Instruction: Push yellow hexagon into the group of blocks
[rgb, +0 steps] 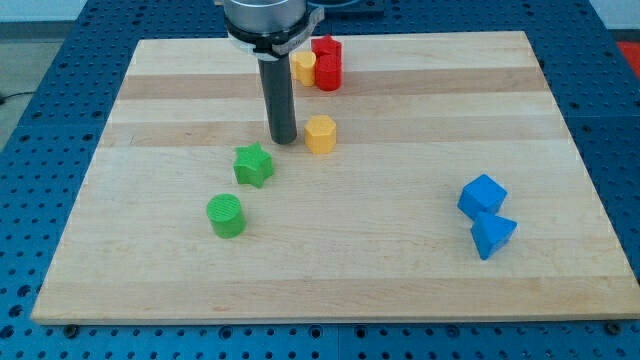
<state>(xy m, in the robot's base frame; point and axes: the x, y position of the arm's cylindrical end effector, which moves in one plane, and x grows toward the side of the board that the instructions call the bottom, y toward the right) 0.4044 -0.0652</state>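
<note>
Now the yellow hexagon (320, 133) is seen just beside my tip (283, 139), on the tip's right in the view, a sliver of worktop (400, 230) possibly showing between them, though contact cannot be ruled out. No claw is carried by this arm, so nothing is clenched or released; only a straight dark rod is planted on the wood. Eight blocks are counted: two yellow, two red, two green, two blue. A second yellow block (303, 67) is found at the view's top, touching a red block (327, 62). The green star (253, 165) lies below and left of the tip, the green cylinder (226, 215) further down. Well apart at the view's right, a blue cube (482, 195) and blue wedge-like block (491, 236) are touching. The hexagon is seen upright, flat-topped, orange-yellow, its faceted sides shaded darker.
</note>
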